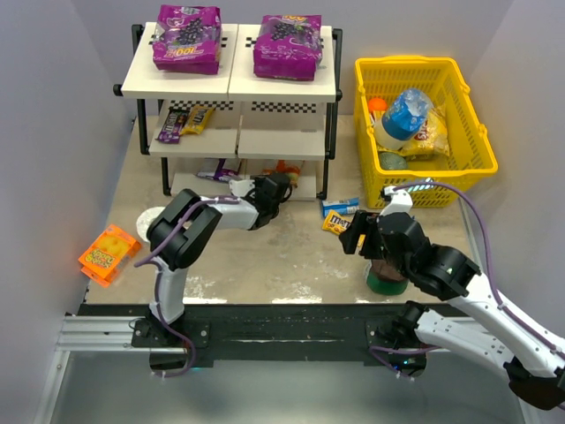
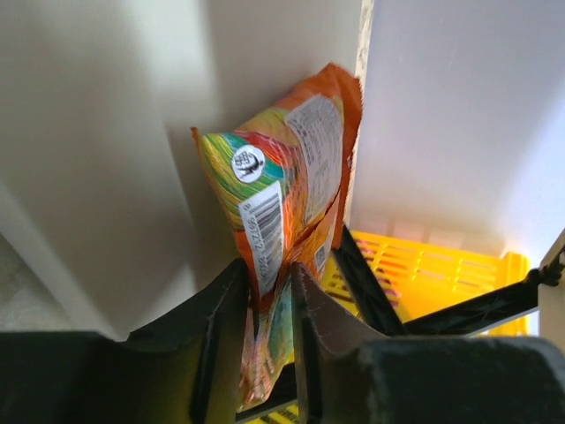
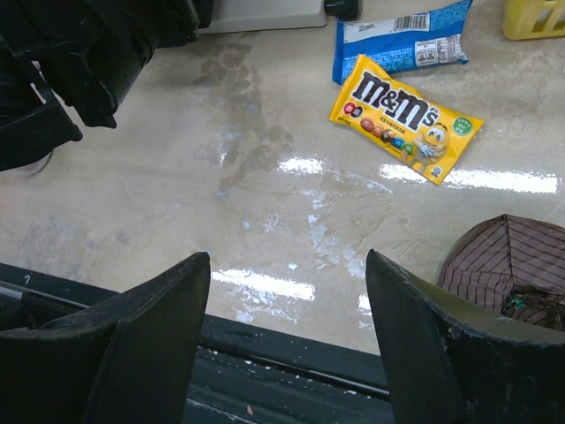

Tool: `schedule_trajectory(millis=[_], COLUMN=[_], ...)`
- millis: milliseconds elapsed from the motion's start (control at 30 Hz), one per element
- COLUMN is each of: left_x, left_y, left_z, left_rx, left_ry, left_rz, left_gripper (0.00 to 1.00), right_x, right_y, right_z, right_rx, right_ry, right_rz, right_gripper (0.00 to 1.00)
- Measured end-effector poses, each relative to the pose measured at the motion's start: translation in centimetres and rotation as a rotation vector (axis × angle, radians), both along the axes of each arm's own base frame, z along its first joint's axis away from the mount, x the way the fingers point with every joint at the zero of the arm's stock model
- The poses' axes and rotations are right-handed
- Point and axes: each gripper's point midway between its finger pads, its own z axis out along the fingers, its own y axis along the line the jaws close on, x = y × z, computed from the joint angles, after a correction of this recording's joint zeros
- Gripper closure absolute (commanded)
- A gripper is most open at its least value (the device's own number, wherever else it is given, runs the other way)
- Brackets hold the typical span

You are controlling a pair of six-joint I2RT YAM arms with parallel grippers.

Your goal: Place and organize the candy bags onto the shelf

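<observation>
Left gripper (image 2: 267, 269) has the orange bag (image 2: 291, 168) lengthwise between its 2 jaws, at the shelf's (image 1: 234, 66) bottom level; whether they press it I cannot tell. Right gripper (image 3: 284, 261), open and empty, is nearer the yellow bag (image 3: 406, 113) before the shelf.

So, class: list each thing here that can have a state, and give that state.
left gripper, around orange bag; grip unclear
right gripper, open, empty
orange bag, lying at shelf's bottom level
purple bags, both flat on top of shelf
M&M's bag, flat on table
blue bag, flat on table
</observation>
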Motion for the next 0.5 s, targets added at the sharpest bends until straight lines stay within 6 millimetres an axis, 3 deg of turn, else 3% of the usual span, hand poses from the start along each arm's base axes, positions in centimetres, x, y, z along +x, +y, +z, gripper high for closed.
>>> schedule_trajectory(millis=[133, 300, 500], left_x=[-0.6, -2.2, -4.9], left_y=[-0.8, -1.2, -0.1], left_z=[-0.1, 0.1, 0.4], left_rx=[0.014, 0.036, 0.075], left_ry=[0.004, 0.008, 0.002], left_rz=[-0.023, -0.06, -0.113], left_gripper=[0.54, 0.5, 0.46], right_x=[0.1, 0.2, 0.5], right_y=[0.1, 0.3, 0.7], right_z=[-0.1, -0.5, -0.9], right_rx=[-0.004, -0.015, -0.023], right_ry=[0.005, 0.016, 0.027], right_rz=[0.0, 0.0, 0.003], right_gripper=[0.25, 0.25, 0.25])
